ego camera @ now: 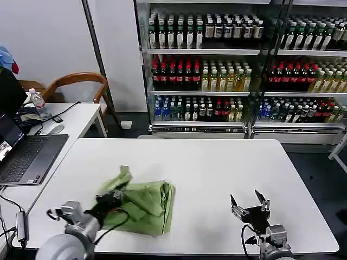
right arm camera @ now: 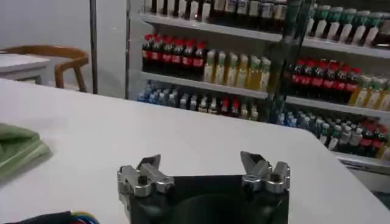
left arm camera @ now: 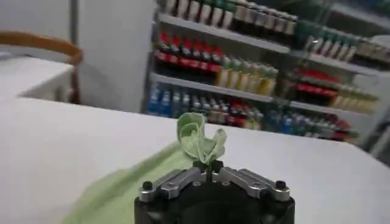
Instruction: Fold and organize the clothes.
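Left gripper (ego camera: pixel 111 198) pinching soft, light green shirt (ego camera: pixel 142 205) by a bunched fold on white table (ego camera: pixel 217 168); limp, likely to sag. Right gripper (ego camera: pixel 249 205) spread, idle nearby.

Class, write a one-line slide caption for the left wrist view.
Left gripper shut on a bunched corner of the green shirt, lifted above the white table.

A white table (ego camera: pixel 217 168) carries the bunched green shirt (ego camera: pixel 143 203).
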You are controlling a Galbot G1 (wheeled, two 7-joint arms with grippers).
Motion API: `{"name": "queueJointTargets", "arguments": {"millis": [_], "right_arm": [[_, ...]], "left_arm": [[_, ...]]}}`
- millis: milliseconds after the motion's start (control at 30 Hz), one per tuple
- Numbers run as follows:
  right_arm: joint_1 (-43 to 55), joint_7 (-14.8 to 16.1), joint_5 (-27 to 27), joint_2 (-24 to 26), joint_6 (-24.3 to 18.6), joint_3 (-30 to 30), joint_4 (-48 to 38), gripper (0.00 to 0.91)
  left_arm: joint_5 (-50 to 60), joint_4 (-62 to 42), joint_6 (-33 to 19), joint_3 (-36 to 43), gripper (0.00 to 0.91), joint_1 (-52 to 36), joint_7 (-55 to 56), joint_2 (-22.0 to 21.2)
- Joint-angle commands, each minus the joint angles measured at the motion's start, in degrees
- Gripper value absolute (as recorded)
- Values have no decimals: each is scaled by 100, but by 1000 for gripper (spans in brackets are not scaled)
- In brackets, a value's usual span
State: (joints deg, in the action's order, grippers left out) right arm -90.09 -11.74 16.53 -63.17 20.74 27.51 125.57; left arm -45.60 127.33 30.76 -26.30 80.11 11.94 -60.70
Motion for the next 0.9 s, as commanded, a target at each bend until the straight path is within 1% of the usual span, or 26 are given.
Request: {"name": "queueJointTargets", "arguments": {"millis": [33,267,300,333,367,400,500,533,667,767,900], "right_arm": [[-19,11,-92,-28,-4,19,-15,907],[96,22,-145,-59,7,-133,-96,907],[108,23,-144,-54,7,-139,-106,907],[120,25,-144,-48,7,-144,-123,907],[124,26,-145,-47,7,-147,-127,907],[126,26,-145,-45,7,-147,-130,907],[127,29,-144,-61,4,-169,-135,907],[119,25,-139,-74,5,-175,-122,907],[105,33,-140,-59,-3,-166,-91,907],[91,35,-136,-48,-18,-137,-72,907],[36,48,-139,-39,-73,-126,-65,907]], "left_arm": [[327,-265,-157,1280,40,-503,8,-335],[452,-282,-48,1394,30,-474,16,-318],[469,-288,-31,1428,40,-483,16,-318],[534,-315,-32,1473,887,-512,25,-327],[591,-356,-39,1499,907,-537,34,-347],[573,-412,-120,1526,907,-579,13,-384],[583,-691,-607,1588,907,-667,-135,-550],[552,-787,-763,1610,907,-709,-156,-698],[549,-930,-1124,1666,907,-741,-385,-820],[546,-612,-1366,1588,907,-746,-528,-788],[634,-46,-1509,1026,907,-639,-727,-461]]}}
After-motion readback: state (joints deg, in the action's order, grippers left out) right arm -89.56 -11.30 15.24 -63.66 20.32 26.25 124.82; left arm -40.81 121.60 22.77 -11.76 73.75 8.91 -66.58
